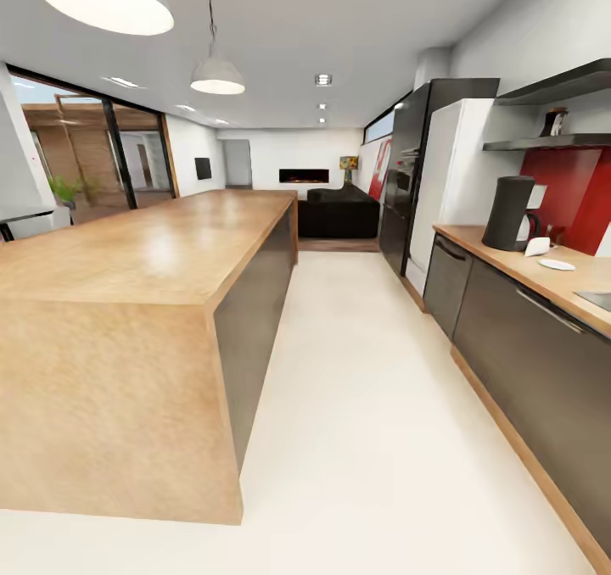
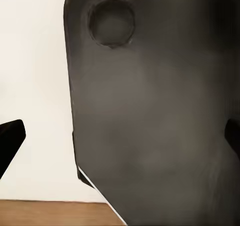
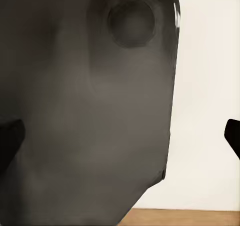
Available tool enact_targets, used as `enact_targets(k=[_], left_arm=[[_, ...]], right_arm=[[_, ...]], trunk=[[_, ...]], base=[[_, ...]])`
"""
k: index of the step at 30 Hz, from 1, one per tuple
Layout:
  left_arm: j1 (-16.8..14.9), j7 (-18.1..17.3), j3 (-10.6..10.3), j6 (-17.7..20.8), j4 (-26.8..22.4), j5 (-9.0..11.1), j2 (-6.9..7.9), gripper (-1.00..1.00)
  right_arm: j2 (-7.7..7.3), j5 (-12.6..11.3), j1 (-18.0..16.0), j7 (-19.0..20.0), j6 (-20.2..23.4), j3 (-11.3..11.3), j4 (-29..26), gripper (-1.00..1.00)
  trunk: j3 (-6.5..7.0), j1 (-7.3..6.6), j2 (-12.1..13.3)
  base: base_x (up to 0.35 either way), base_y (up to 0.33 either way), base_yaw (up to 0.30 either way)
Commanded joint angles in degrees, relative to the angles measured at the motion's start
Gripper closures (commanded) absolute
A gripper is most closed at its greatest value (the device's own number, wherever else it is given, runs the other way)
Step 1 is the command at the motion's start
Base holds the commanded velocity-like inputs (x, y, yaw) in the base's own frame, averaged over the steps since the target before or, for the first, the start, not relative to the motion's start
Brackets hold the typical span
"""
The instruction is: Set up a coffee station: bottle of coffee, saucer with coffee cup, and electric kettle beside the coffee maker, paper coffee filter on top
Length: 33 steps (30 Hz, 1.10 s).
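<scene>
On the right, the wooden counter [image 1: 518, 271] carries the dark coffee maker [image 1: 507, 212] at its far end, with the white paper coffee filter [image 1: 536, 247] just beside it and the saucer [image 1: 557, 264] lying apart from the filter, a little nearer. A small dark item — perhaps the bottle of coffee [image 1: 555, 122] — stands on the wall shelf [image 1: 552, 142] above. The left pincer [image 2: 120, 138] and the right pincer [image 3: 120, 136] each hang with their dark fingertips wide apart at the wrist views' edges, in front of a grey robot body panel [image 2: 160, 116] — nothing between them.
</scene>
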Motion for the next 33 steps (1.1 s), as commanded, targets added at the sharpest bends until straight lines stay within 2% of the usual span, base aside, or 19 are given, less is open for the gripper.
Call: enact_targets(k=[1, 8, 16, 33], left_arm=[[-0.01, 0.00, 0.00, 0.00, 0.00, 0.00, 0.00, -1.00], [0.08, 0.08, 0.05, -0.46, -0.12, 0.23, -0.40, -1.00], [0.08, 0.05, 0.13, -0.44, -0.18, 0.33, -0.41, -1.00], [0.08, 0.09, 0.21, -0.35, -0.18, 0.35, -0.36, -1.00]], right_arm=[[0.00, 0.00, -0.01, 0.00, 0.00, 0.00, 0.00, -1.00], [2.18, 0.03, -0.10, 0.04, -0.71, -0.15, -2.01, -1.00], [2.28, 0.00, -0.11, 0.12, -1.03, -0.26, -4.28, -1.00], [2.29, -0.08, -0.10, 0.18, -1.05, -0.34, -4.31, -1.00]], trunk=[[-0.03, 0.00, -0.01], [-0.03, 0.00, -0.01], [-0.03, 0.00, -0.01], [0.01, 0.00, -0.01]], base=[[0.000, 0.000, 0.000], [0.000, 0.000, 0.000], [0.000, 0.000, -0.024], [0.000, 0.000, -0.245]])
